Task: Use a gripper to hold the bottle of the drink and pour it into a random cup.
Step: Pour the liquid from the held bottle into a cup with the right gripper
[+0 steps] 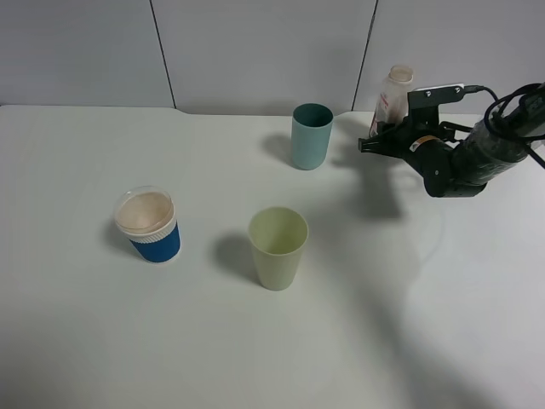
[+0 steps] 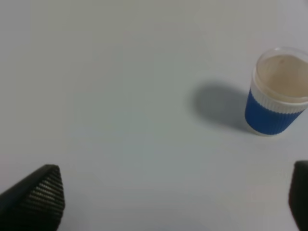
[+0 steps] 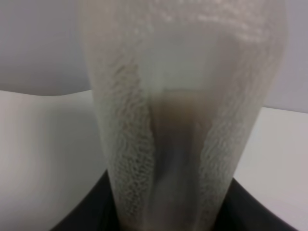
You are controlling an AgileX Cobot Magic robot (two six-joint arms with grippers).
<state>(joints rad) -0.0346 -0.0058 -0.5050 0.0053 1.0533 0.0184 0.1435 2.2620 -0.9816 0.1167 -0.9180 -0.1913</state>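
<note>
Right gripper [image 1: 381,143] closed on lower part of bottle [image 1: 392,92]; bottle held upright beside teal cup [image 1: 312,136], so drink [image 3: 175,118] not spilled ahead of pour. Left gripper [image 2: 173,195] spread wide, nothing held.

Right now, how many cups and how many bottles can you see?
Cups: 3 (teal cup, pale yellow-green cup, blue ribbed cup)
Bottles: 1 (bottle)
Total: 4
</note>
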